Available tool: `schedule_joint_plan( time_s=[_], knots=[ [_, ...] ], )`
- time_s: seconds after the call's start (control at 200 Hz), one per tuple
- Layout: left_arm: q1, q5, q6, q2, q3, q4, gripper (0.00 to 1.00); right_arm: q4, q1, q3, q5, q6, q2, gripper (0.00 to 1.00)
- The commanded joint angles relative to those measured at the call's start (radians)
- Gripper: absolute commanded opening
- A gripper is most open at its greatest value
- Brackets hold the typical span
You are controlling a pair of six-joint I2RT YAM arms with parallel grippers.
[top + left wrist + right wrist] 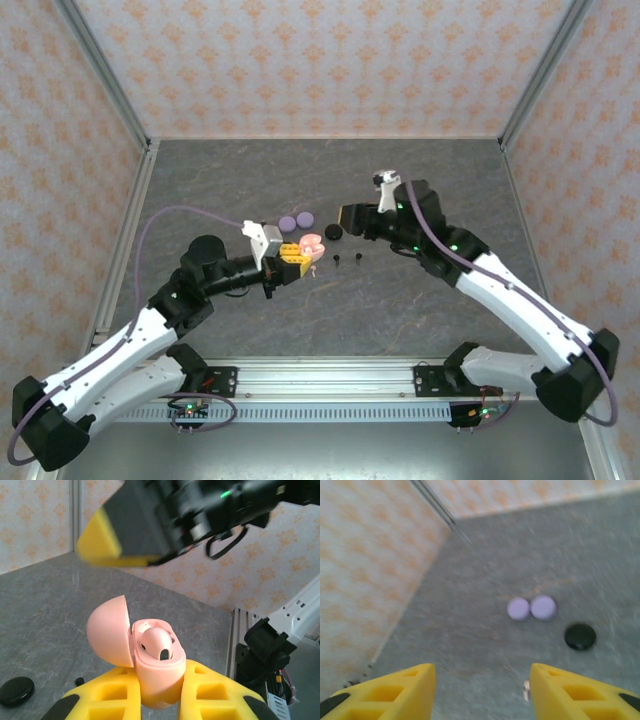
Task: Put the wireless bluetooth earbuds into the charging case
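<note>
As pincer (pixel 160 690) grips one case (pixel 157 665) | two lilac cases (pixel 296 221) | maybe two buds (pixel 336 260)

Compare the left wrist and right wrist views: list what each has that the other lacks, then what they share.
Left wrist, not right: the left gripper clamping an open pink case with a pinkish-white earbud seated inside. Right wrist, not left: two lilac round cases side by side. Both: the black round case on the grey table.

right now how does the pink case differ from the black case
The pink case is clamped in the left gripper; the black case lies free on the table. The pink lid stands open with an earbud inside; the black case looks shut. Both are small and rounded.
</note>
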State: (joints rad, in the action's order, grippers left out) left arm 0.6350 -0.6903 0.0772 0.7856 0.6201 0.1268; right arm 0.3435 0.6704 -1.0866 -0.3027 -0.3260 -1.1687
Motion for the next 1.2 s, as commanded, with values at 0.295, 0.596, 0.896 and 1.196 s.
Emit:
schedule_joint_plan(
  time_s=[0.295,0.596,0.896,1.196],
  knots=[
    [0.007,0.023,-0.070,-0.112,-0.011,-0.073,0.00,0.092,0.021,-0.122,-0.068,-0.042,-0.499,0.41],
    [0.006,0.021,-0.068,-0.101,-0.010,-0.064,0.00,0.173,0.102,-0.290,-0.003,-0.018,-0.744,0.40],
    [0.006,0.023,-0.059,-0.092,-0.008,-0.056,0.00,0.228,0.130,-0.350,0.025,-0.013,-0.836,0.39],
    [0.006,0.023,-0.056,-0.082,-0.002,-0.053,0.00,0.230,0.144,-0.345,0.003,-0.015,-0.871,0.35]
  ],
)
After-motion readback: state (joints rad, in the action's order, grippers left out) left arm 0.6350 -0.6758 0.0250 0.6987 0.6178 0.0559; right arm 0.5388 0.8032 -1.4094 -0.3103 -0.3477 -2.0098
